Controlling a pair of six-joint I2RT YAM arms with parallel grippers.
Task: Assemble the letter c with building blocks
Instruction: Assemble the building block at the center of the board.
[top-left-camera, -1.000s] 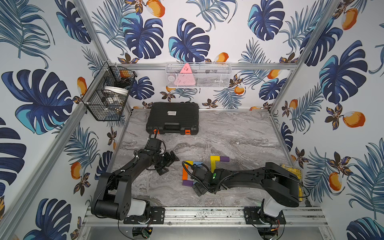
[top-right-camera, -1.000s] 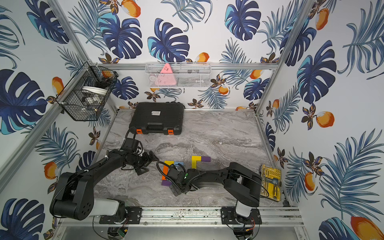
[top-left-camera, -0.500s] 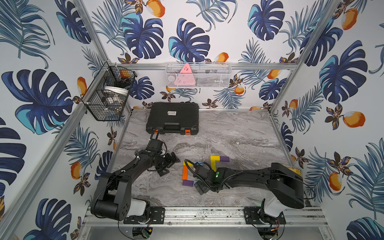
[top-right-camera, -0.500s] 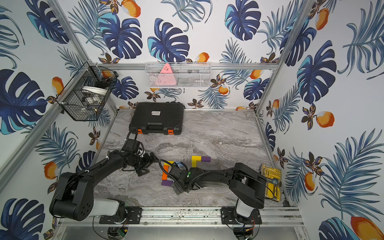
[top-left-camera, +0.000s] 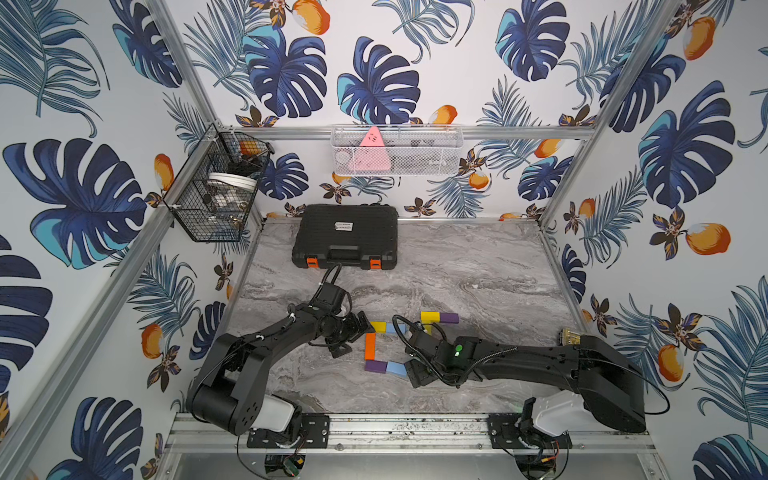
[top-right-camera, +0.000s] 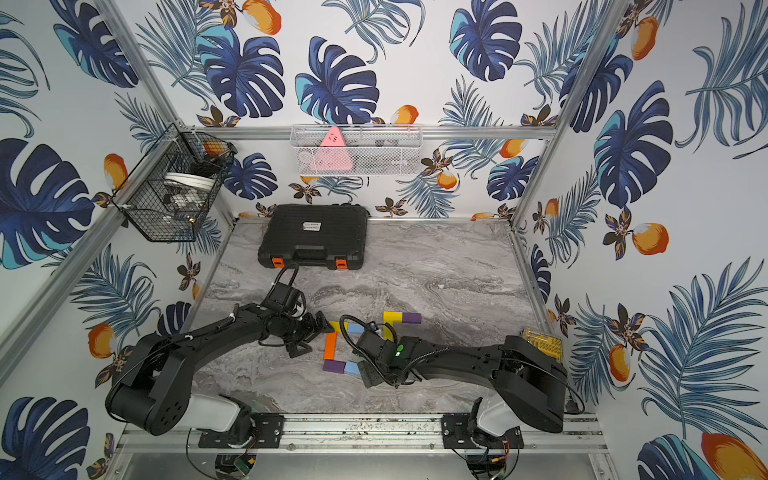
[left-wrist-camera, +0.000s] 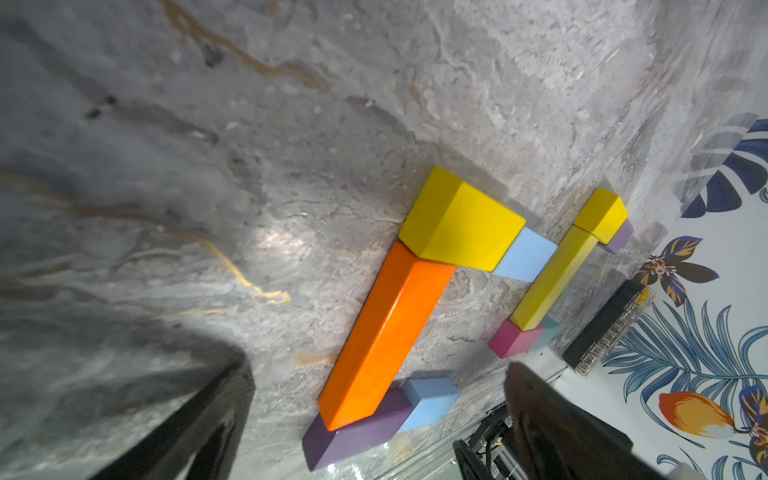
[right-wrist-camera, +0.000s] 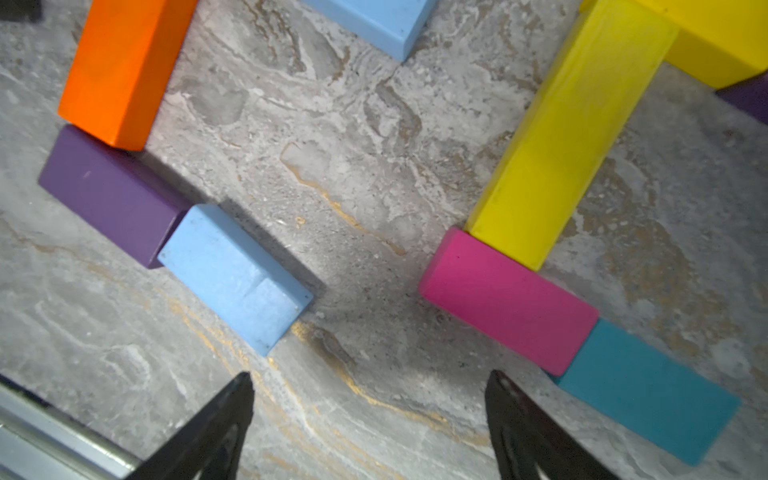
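Both grippers are spread wide w/ nothing in them. The right gripper hangs low over the bare table. Its jaws straddle the gap btw the light blue block, centre-left of the wrist view, and the magenta block, centre-right. The C lies lower middle in a top view: orange block as spine, purple block + light blue along the bottom, short yellow block up top. The blocks only butt together, nothing locks them, so imo the risk is a nudge. If the right jaws drop or swing sideways, one clips the light blue end & skews the bottom arm, and the other shoves the magenta off the long yellow block. The left gripper sits just beside the short yellow, to its left in frame; can't tell if it's touching. A small drift there pushes that corner out.
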